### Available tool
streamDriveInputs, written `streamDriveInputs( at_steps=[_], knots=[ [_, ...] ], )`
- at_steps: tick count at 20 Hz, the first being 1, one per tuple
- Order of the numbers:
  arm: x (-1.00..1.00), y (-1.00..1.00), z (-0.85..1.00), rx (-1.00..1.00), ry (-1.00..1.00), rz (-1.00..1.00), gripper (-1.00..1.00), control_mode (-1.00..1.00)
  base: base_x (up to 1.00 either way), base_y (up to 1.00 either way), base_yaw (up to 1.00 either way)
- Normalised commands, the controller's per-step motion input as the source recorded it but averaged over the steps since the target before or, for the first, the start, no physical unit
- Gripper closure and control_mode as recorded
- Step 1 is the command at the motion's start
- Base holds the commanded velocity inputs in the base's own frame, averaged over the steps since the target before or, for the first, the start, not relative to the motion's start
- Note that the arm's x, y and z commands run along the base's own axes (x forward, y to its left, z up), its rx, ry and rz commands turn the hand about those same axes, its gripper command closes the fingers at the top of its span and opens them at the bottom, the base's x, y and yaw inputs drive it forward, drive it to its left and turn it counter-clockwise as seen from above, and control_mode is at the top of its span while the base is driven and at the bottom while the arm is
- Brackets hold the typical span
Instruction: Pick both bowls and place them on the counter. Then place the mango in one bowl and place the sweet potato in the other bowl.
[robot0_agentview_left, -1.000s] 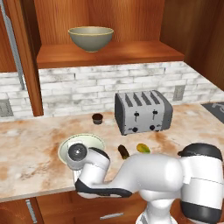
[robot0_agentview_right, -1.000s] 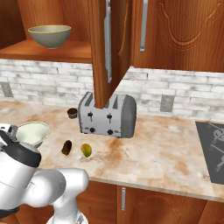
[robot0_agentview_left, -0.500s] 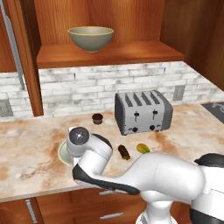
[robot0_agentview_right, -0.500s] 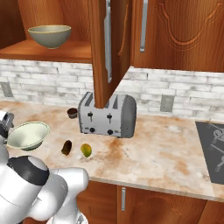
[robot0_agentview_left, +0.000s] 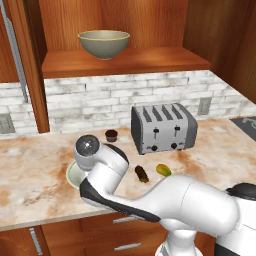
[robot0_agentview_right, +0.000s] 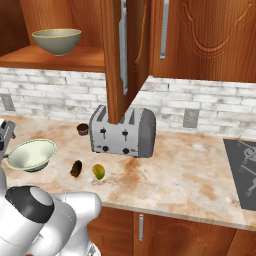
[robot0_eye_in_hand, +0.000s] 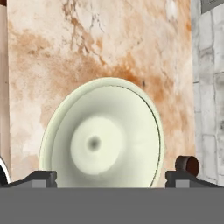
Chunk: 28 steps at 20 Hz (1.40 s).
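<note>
Hand view shows the hand (robot0_eye_in_hand: 107, 177) open wide, with one dark fingertip on each side of the white bowl (robot0_eye_in_hand: 103, 135) and holding nothing. The white bowl sits on the marble table (robot0_eye_in_hand: 65, 43) right under the hand, and the fingertips do not seem to touch it. A small round brown cupcake thing (robot0_eye_in_hand: 187, 164) sits just past the fingertip on the right of this view, close to the brick wall (robot0_eye_in_hand: 210, 87).

From the right base view, the white bowl (robot0_agentview_right: 31, 154) rests on the table (robot0_agentview_right: 175, 170). The sweet potato (robot0_agentview_right: 76, 168) and the mango (robot0_agentview_right: 98, 172) lie side by side on the table, near the bowl but not touching it. A toaster (robot0_agentview_right: 122, 131) stands farther back. The grey-olive bowl (robot0_agentview_right: 56, 40) is up on the wooden shelf (robot0_agentview_right: 75, 59), well apart from the hand.
</note>
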Motion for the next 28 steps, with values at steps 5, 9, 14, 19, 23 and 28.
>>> streamDriveInputs(
  at_steps=[5,9,14,19,23,28],
  knots=[
    [-0.05,-0.49,0.12,-0.01,-0.11,-0.05,-1.00,-1.00,0.00,0.00,0.00],
    [-0.19,-0.43,0.36,-0.02,-0.14,-0.09,-1.00,-1.00,0.00,0.00,0.00],
    [0.06,-0.27,0.64,-0.05,-0.02,-0.04,-1.00,-1.00,0.00,0.00,0.00],
    [0.03,-0.10,0.67,-0.06,0.00,-0.01,-1.00,-1.00,0.00,0.00,0.00],
    [0.00,-0.01,0.42,-0.06,-0.07,-0.04,-1.00,-1.00,0.00,0.00,0.00],
    [0.00,-0.04,0.48,-0.04,-0.12,0.00,-1.00,-1.00,0.00,0.00,0.00]
  ],
)
